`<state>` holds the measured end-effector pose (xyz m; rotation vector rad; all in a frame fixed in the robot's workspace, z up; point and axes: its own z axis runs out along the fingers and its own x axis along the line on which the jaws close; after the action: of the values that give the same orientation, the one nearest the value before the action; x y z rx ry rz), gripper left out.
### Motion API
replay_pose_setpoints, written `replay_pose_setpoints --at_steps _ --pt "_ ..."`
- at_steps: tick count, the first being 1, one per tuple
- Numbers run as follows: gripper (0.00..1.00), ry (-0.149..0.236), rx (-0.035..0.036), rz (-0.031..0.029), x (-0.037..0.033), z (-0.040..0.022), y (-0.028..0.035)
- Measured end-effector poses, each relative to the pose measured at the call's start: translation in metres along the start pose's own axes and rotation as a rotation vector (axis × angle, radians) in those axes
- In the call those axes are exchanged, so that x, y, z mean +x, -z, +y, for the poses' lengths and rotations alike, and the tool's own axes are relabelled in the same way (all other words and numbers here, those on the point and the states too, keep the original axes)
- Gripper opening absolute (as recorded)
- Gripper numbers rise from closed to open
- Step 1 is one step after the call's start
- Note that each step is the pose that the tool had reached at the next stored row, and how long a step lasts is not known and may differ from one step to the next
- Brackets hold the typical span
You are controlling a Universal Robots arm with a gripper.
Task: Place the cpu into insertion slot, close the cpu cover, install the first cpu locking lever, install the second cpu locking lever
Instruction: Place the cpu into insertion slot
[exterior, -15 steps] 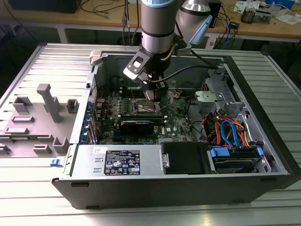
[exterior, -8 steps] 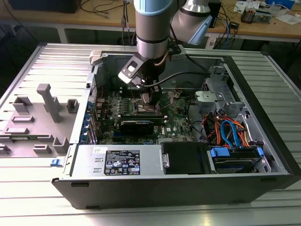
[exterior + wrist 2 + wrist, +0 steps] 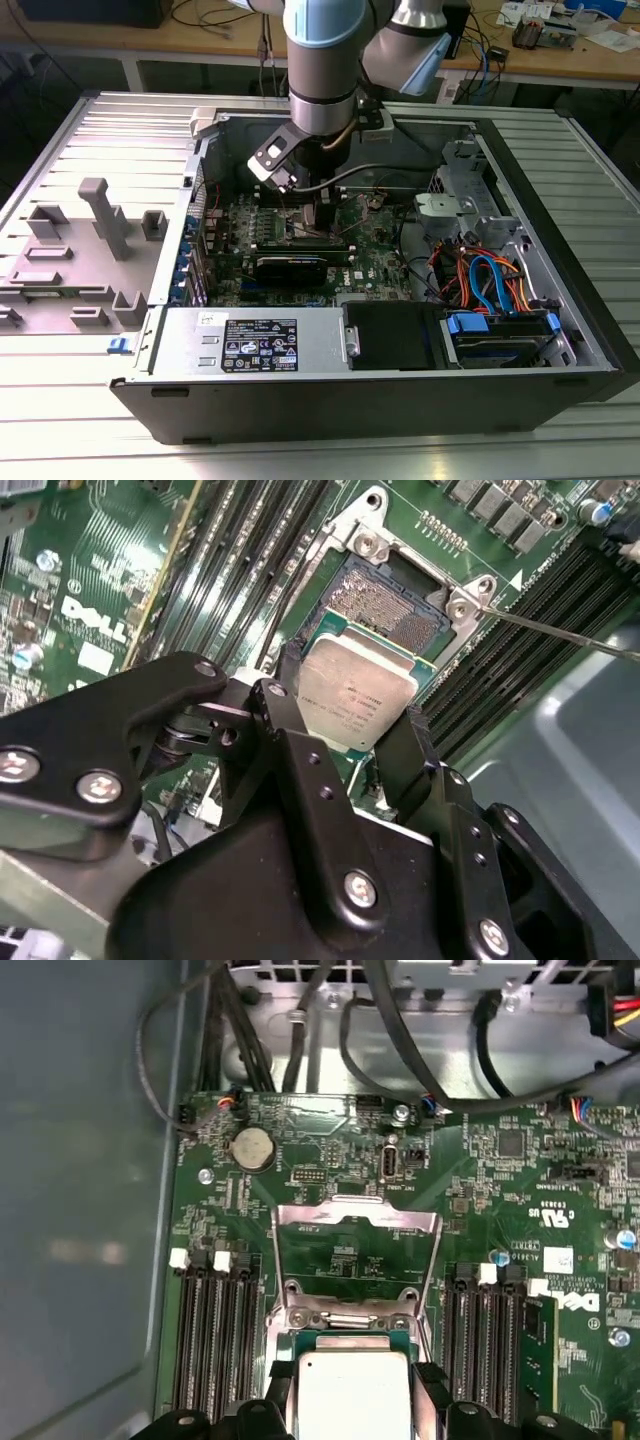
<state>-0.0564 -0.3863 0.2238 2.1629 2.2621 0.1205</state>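
Second wrist view puts the gripper (image 3: 352, 710) closest, its two black fingers (image 3: 287, 720) narrowed onto opposite edges of the cpu (image 3: 358, 690), held metal top up between them. Just past the fingertips lies the insertion slot (image 3: 392, 605), its pin field bare, with the chip overlapping its near edge. Farther beyond, in the first wrist view, the cpu cover (image 3: 300, 1225) stands swung open, with memory slots (image 3: 215, 1340) on either side of the fingers.
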Motion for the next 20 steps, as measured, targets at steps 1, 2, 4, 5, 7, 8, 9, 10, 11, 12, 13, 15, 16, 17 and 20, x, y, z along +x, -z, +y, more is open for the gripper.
replay_pose_setpoints --at_steps 1,2,4,5,7,8,9,10,11,12,13,15,16,17,20 --pt "0.55 -0.006 -0.0003 -0.0004 0.0000 -0.0007 -0.0008" --pt "0.55 -0.009 -0.0005 -0.0005 0.0001 -0.0019 -0.0014" --pt "0.55 -0.010 -0.0006 -0.0006 0.0001 -0.0055 -0.0041" --pt "0.55 -0.010 -0.0006 -0.0005 0.0001 -0.0060 -0.0063" --pt "0.55 -0.019 -0.0005 -0.0010 0.0001 -0.0062 -0.0083" --pt "0.55 -0.027 -0.0008 -0.0015 0.0001 -0.0066 -0.0088" --pt "0.55 -0.032 -0.0010 -0.0021 0.0000 -0.0080 -0.0094" --pt "0.55 -0.032 -0.0010 -0.0021 0.0001 -0.0096 -0.0098" --pt "0.55 -0.032 -0.0011 -0.0019 0.0001 -0.0108 -0.0103" --pt "0.55 -0.032 -0.0009 -0.0018 0.0002 -0.0109 -0.0108" --pt "0.55 -0.032 -0.0008 -0.0017 0.0001 -0.0109 -0.0114" --pt "0.55 -0.032 -0.0007 -0.0019 0.0000 -0.0111 -0.0137" --pt "0.55 -0.032 -0.0007 -0.0019 -0.0001 -0.0112 -0.0152" --pt "0.55 -0.032 -0.0007 -0.0019 -0.0001 -0.0113 -0.0161" --pt "0.55 -0.033 -0.0005 -0.0040 -0.0001 -0.0115 -0.0186"
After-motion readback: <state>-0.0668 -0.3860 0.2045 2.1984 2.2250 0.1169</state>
